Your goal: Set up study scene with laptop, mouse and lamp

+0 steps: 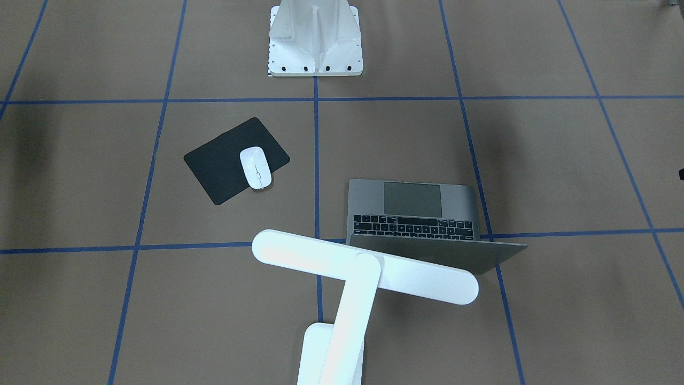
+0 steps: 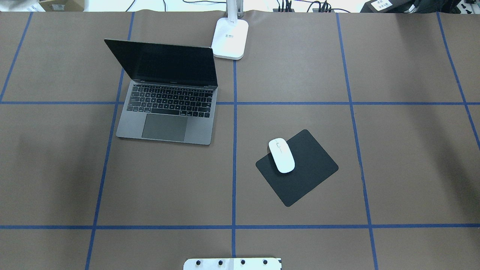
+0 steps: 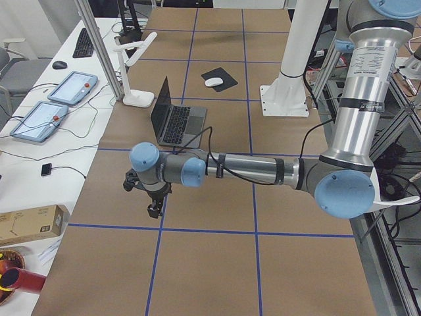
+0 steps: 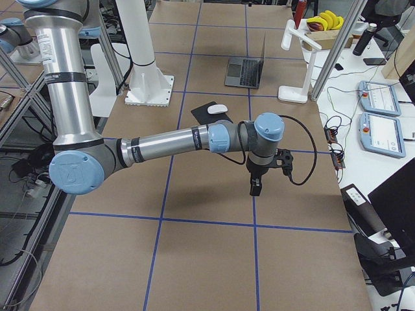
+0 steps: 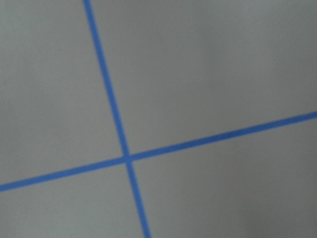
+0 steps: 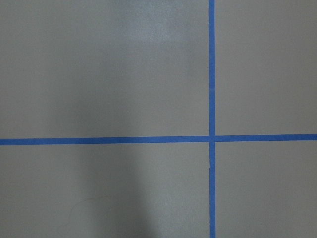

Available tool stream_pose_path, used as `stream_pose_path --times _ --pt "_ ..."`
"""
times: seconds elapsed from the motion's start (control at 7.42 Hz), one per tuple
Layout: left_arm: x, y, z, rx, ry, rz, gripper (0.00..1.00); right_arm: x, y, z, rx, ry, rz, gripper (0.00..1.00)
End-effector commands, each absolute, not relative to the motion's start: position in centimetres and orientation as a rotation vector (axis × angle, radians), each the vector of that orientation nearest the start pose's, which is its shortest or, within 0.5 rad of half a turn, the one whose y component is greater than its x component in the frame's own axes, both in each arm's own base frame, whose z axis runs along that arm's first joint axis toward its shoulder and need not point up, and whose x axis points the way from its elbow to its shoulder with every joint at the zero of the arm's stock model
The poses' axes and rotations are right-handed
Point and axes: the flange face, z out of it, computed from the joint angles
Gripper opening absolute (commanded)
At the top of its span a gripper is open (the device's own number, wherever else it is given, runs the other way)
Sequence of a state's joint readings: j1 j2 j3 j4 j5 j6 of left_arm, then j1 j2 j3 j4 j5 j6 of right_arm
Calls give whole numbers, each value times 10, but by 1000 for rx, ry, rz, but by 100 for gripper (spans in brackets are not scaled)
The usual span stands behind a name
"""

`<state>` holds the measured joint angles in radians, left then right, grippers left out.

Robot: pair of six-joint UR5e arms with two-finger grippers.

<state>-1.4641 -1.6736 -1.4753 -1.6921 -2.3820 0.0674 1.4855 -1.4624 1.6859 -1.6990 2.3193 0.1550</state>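
The grey laptop [image 2: 165,112] stands open on the brown table, its dark screen facing the robot. The white lamp [image 1: 363,266] stands at the far edge, base [image 2: 230,38] just right of the laptop's screen, bar head over the lid. The white mouse [image 2: 281,155] lies on a black pad [image 2: 311,176] right of centre. My left gripper [image 3: 153,210] hangs over bare table, well away from the laptop; my right gripper [image 4: 255,189] hangs likewise beyond the pad. Only the side views show them, and both are open. Both wrist views show just table and blue tape.
The white bolted pedestal [image 1: 315,37] stands at the robot's edge of the table. Blue tape lines grid the brown surface [image 2: 405,157]. Beyond the far edge a white bench [image 3: 59,99] carries tablets, cables and a keyboard.
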Motion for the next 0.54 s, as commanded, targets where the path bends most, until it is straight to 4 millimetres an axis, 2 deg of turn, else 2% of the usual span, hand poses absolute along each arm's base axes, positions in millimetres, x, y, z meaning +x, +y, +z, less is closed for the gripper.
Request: stream_pose_path --times 0.0,0.13,0.4 --pt "-7 -519 662 94 846 203 100 22 -524 565 -4 -751 33 100" --pt "-6 -510 667 84 848 200 100 23 -522 561 4 -752 32 100" --pt "-7 -506 669 81 848 198 100 22 -521 560 7 -754 31 100"
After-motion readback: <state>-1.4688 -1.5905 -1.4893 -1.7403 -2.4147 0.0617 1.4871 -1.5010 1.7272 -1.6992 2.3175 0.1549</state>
